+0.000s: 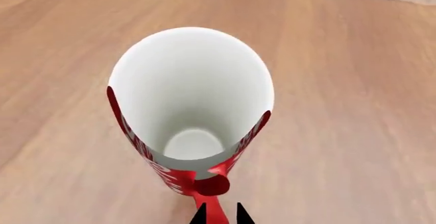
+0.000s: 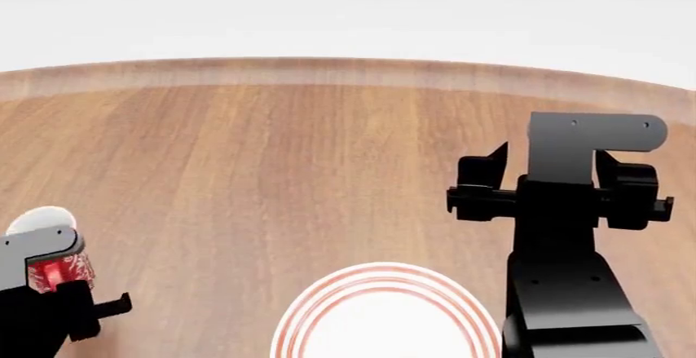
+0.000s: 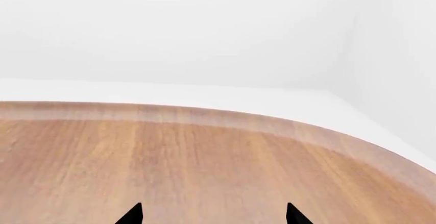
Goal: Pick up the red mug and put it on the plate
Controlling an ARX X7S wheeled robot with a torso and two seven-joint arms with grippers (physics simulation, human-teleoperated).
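The red mug (image 1: 191, 112), red with a white pattern and white inside, fills the left wrist view, seen from above its open mouth. Its red handle (image 1: 212, 203) runs between the two black tips of my left gripper (image 1: 221, 215), which is shut on it. In the head view the mug (image 2: 57, 271) shows at the far left, partly hidden under my left arm (image 2: 44, 309). The plate (image 2: 381, 317), white with red rings, lies at the near edge, right of the mug. My right gripper (image 3: 214, 215) is open and empty, raised over the table right of the plate.
The round wooden table (image 2: 272, 154) stretches away to a curved far edge with a white floor and wall behind. My right arm (image 2: 560, 236) stands over the table's right side, close beside the plate.
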